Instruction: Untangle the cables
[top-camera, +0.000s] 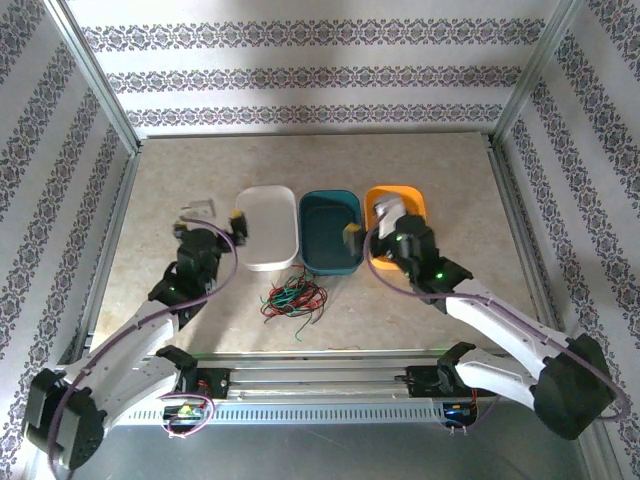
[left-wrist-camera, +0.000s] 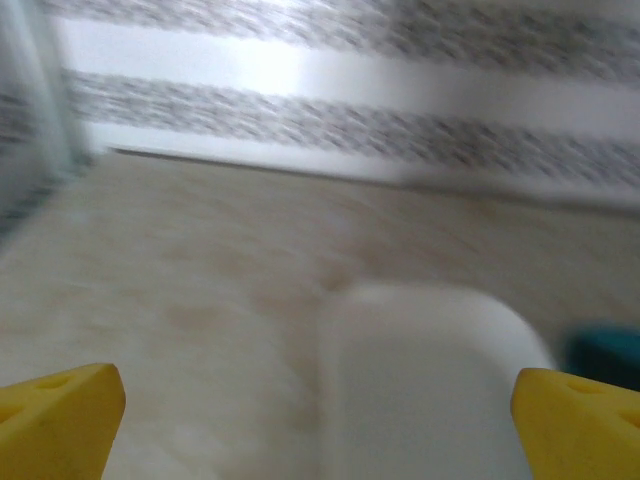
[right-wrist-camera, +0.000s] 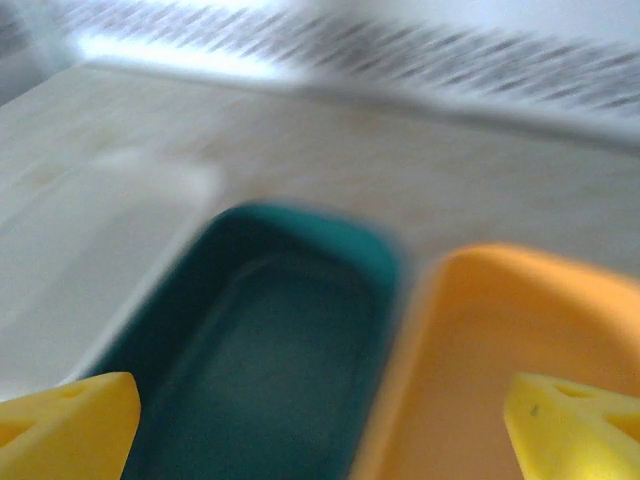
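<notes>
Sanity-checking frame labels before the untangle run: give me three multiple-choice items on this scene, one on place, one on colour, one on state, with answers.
1. The cables lie: A inside a tray; B on the table, on the arms' side of the middle tray; C in a pincer.
2. The middle tray is: A teal; B red; C black.
3. The left pincer and right pincer are: A both shut on cables; B one open, one shut; C both open.

Answers:
1 B, the top view shows the bundle loose on the tabletop, nearer the arms than the tray row.
2 A, it is teal, between the white tray and the orange tray.
3 C, each wrist view shows yellow fingertips wide apart, gripping nothing.
</notes>
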